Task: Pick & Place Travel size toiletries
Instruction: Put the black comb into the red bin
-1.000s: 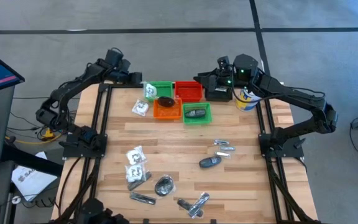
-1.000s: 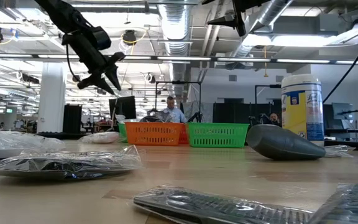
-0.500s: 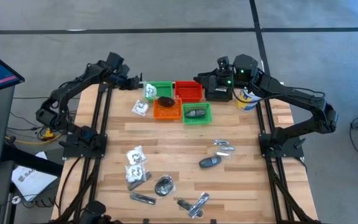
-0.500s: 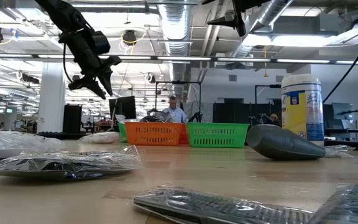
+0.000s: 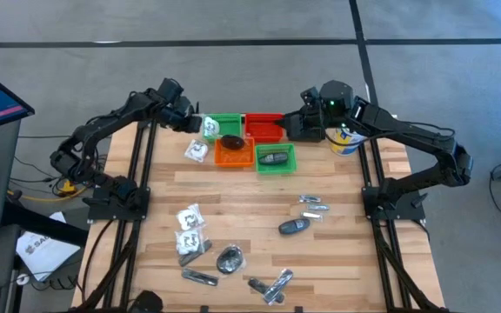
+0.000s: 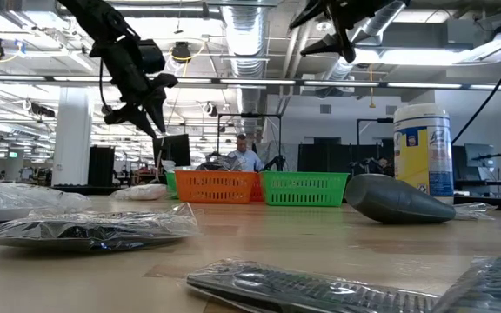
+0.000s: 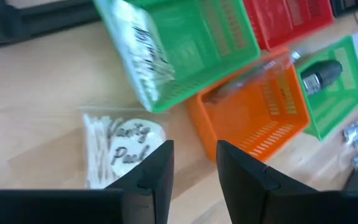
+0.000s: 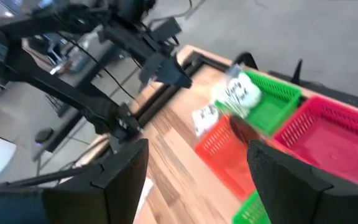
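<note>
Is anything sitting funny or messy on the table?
Yes. A clear packet leans over the rim of the far green basket, half in and half out. Another packet marked Vanity Pack lies on the table just outside the orange basket. Nothing looks spilled or broken.

Grey concrete floor (image 5: 233, 22) w/ dark seam lines; exposed silver ceiling ducts (image 6: 249, 26); white pillar (image 6: 72, 135); fluorescent strip lights (image 6: 424, 56).

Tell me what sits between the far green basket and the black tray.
In the high view, only the red basket sits between the far green basket and the black tray; it looks empty.
</note>
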